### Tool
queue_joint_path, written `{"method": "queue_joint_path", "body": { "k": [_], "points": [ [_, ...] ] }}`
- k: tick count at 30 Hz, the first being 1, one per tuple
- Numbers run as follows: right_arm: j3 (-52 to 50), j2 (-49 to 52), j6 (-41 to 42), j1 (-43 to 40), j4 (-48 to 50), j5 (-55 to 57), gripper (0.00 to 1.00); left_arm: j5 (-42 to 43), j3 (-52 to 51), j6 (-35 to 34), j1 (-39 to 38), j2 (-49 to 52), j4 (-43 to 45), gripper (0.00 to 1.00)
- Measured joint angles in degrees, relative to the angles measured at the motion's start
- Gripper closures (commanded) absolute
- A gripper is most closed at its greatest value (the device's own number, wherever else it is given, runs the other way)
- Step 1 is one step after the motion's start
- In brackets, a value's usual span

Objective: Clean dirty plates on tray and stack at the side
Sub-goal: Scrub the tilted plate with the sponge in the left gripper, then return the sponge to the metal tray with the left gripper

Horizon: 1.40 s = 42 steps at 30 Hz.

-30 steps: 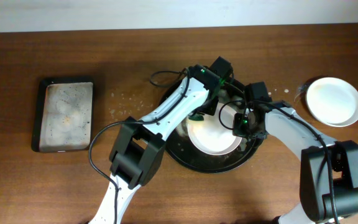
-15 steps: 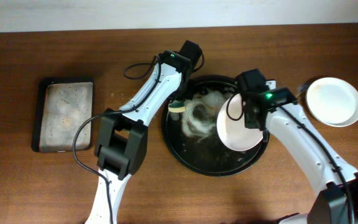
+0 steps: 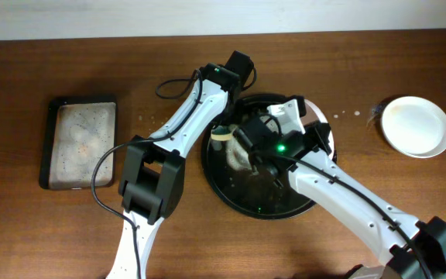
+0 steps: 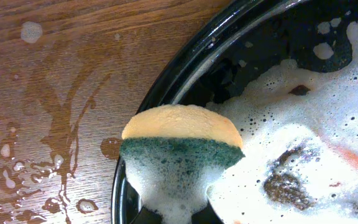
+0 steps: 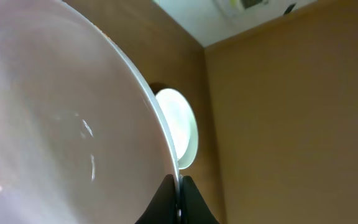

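Item 1, right arm. Half a second ago it reached in from the right side of the tray; I now see it swung across the middle of the tray, its green light over the foam.

Item 2, held plate. Earlier it showed from overhead as a white disc tilted over the tray's right half. From overhead I now make out only slivers of white past the arm. In the right wrist view it fills the left side, glossy white with faint wet streaks, and the right tool is pinching its rim.

Item 3, left arm. Unchanged since the last frame. The left tool is pressed onto a sponge, yellow above and green below and coated in suds, at the tray's rim on the side towards the counter's left end.

Item 4, tray. It sits mid-counter, black, its floor partly covered in white foam with dark patches and an orange streak.

Item 5, second plate. It has not moved and lies flat near the counter's right edge, clean white.

Item 6, rectangular tray, near the left edge.

Item 7, water drops on the wood beside the tray.
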Motion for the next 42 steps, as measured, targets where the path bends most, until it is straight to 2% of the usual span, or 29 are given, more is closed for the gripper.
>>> {"method": "queue_joint_path", "body": {
  "k": [6,28,34,38,42],
  "points": [
    [0.0,0.0,0.0,2.2,-0.8,4.2,0.96,0.0,0.0,0.0,0.0,0.0,0.0,0.99],
    [0.0,0.0,0.2,2.2,-1.0,4.6,0.96,0.1,0.0,0.0,0.4,-0.7,-0.5,1.00],
    [0.0,0.0,0.7,2.2,-1.0,4.2,0.96,0.1,0.0,0.6,3.0,-12.0,-1.8,1.00],
    [0.0,0.0,1.0,2.2,-1.0,4.0,0.96,-0.9,0.4,0.9,3.8,-12.8,-4.7,1.00],
    [0.0,0.0,1.3,2.2,-1.0,3.9,0.96,-3.6,0.4,2.0,12.9,-15.1,-11.4,1.00]
  ]
}}
